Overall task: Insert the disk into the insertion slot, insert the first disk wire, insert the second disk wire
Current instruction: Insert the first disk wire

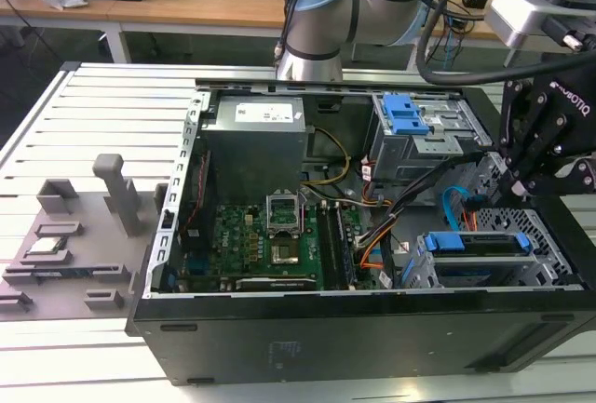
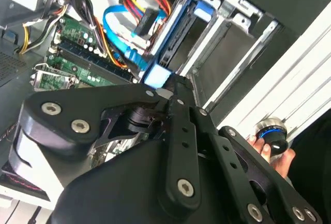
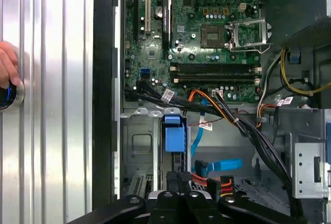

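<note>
The disk (image 1: 475, 243) lies in its blue carrier inside the insertion slot (image 1: 549, 235), a low silver perforated cage at the exterior view's right. My gripper (image 1: 510, 182) hangs over the cage's outer end. In both wrist views its fingers stand shut together, the tips (image 3: 177, 178) just short of the carrier's blue end tab (image 3: 173, 138), with nothing visibly held. The second disk wire (image 2: 115, 25), thin and light blue, loops beside the disk (image 2: 178, 25) and the gripper (image 2: 173, 83). The first disk wire (image 3: 220, 185), an orange, red and black bundle, lies next to the light blue wire (image 3: 222, 165).
The open case holds a green motherboard (image 1: 279, 235), a power supply (image 1: 256, 124) and a taller grey cage with blue latches (image 1: 410, 124). Black cables (image 3: 243, 125) cross toward the drive bay. A hand (image 3: 5, 69) rests on a knob on the slatted table. Grey fixtures (image 1: 84, 235) stand at the exterior view's left.
</note>
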